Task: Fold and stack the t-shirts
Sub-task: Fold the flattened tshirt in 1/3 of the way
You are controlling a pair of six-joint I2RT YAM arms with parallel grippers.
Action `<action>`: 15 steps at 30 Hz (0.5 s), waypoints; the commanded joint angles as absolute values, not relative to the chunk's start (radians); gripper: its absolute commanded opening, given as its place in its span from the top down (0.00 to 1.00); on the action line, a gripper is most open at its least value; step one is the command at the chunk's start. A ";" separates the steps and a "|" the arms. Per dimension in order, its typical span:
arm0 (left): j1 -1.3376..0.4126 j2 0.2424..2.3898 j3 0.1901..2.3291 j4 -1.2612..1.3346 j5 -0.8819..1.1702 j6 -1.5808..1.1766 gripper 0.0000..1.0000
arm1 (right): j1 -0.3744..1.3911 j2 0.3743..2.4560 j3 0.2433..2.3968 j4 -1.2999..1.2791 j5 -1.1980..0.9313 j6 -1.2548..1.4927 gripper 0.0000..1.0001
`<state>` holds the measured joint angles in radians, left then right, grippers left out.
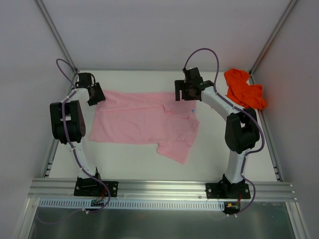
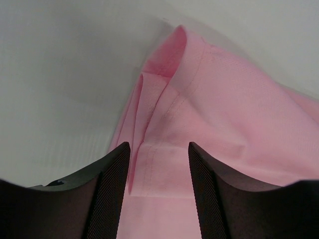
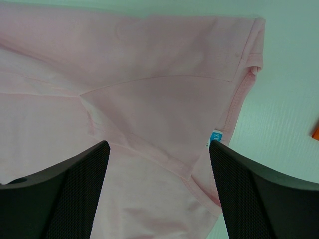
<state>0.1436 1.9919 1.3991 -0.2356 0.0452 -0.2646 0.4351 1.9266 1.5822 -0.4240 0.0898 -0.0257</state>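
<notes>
The light pink t-shirt [image 1: 144, 122] lies spread on the white table, with one sleeve folded toward the front right. My left gripper [image 1: 96, 95] is closing at the shirt's far left corner. In the left wrist view its jaws [image 2: 158, 145] straddle a creased hem of the pink cloth [image 2: 219, 99]. My right gripper [image 1: 185, 93] is open over the shirt's far right edge. In the right wrist view its jaws [image 3: 158, 144] hang wide apart above the pink cloth [image 3: 149, 99], near a small blue label [image 3: 215, 137]. The orange-red t-shirt [image 1: 244, 88] lies crumpled at the back right.
White walls with metal frame posts enclose the table [image 1: 214, 149] on the left, back and right. An aluminium rail [image 1: 159, 188] runs along the near edge, where both arm bases are bolted. A sliver of the orange shirt [image 3: 316, 132] shows at the right edge of the right wrist view.
</notes>
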 commanded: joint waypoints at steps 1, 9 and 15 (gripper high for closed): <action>0.138 2.011 1.433 -0.250 0.060 -0.288 0.50 | 0.428 1.934 1.620 -0.425 0.090 -0.015 0.16; 0.137 2.046 1.434 -0.244 0.061 -0.288 0.63 | 0.429 1.936 1.620 -0.426 0.100 -0.023 0.16; 0.137 2.066 1.442 -0.236 0.058 -0.276 0.72 | 0.429 1.939 1.624 -0.425 0.098 -0.021 0.16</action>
<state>0.1432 2.0453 1.4101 -0.2379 0.0479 -0.2783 0.4351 1.9266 1.5822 -0.4240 0.0906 -0.0265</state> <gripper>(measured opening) 0.295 0.844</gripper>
